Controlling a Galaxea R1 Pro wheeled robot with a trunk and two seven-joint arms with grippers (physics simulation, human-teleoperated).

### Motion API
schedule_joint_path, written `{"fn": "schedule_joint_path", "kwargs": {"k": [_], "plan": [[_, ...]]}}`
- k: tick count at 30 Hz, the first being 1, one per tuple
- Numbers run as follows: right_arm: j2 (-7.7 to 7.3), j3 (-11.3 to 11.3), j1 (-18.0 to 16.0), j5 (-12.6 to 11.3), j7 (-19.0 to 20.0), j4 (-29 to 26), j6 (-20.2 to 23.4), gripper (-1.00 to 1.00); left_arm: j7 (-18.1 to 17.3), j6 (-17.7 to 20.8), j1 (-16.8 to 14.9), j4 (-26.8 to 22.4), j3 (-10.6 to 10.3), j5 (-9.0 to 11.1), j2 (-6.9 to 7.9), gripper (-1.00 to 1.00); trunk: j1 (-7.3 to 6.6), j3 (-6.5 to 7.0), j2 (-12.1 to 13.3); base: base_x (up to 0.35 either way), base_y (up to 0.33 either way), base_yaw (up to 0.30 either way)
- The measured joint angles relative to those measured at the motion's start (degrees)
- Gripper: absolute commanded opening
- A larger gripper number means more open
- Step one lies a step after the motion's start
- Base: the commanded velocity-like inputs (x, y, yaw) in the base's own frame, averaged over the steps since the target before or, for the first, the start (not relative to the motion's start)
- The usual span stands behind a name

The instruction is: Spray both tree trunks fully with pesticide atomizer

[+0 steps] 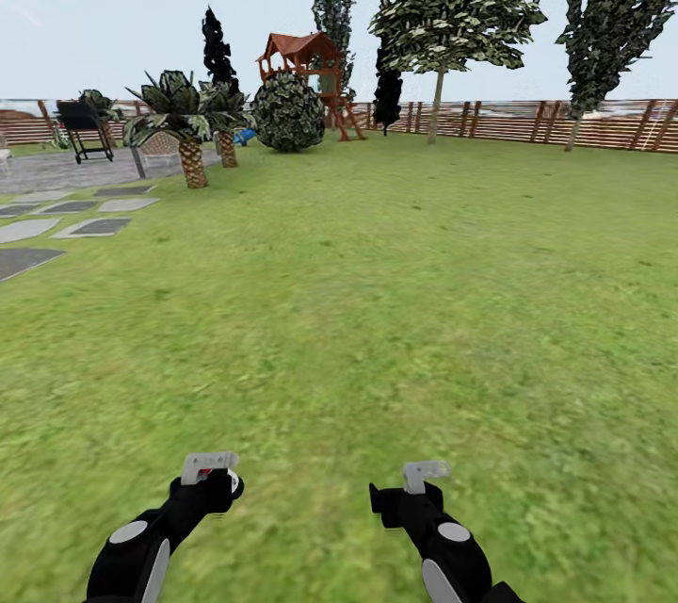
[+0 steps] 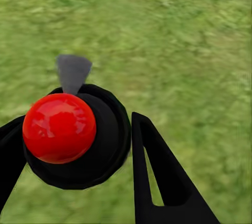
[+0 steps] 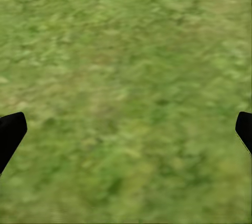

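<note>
In the left wrist view, a dark round-bodied object with a glossy red knob and a grey nozzle, the pesticide atomizer [image 2: 100, 150] seen end-on, sits between the black fingers [image 2: 157, 171] of my left gripper [image 2: 76, 123], which is shut on it. Both grippers hang low over the grass: left gripper [image 1: 218, 488], right gripper [image 1: 412, 494]. The right gripper [image 3: 126, 135] is open, with only lawn between its widely spread fingertips. Two tall trees stand far off at the fence, one [image 1: 436, 104] right of centre and one [image 1: 576, 127] further right.
Green lawn [image 1: 377, 301] stretches ahead to a slatted wooden fence [image 1: 527, 121]. A wooden playhouse [image 1: 306, 57], a round bush [image 1: 287, 113] and short palms [image 1: 191, 155] stand at the back left. Paving slabs [image 1: 89, 228] and a dark grill [image 1: 83, 127] lie at the left.
</note>
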Motion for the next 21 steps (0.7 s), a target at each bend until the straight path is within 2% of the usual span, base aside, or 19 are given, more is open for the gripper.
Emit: {"fn": "schedule_joint_path", "kwargs": {"k": [21], "plan": [[-0.04, -0.2, 1.3, -0.1, 0.0, -1.1, -0.2, 1.0, 0.0, 0.2, -0.3, 2.4, 0.0, -0.2, 0.27, -1.0, 0.0, 0.0, 0.0, 0.335, 0.0, 0.0]]}}
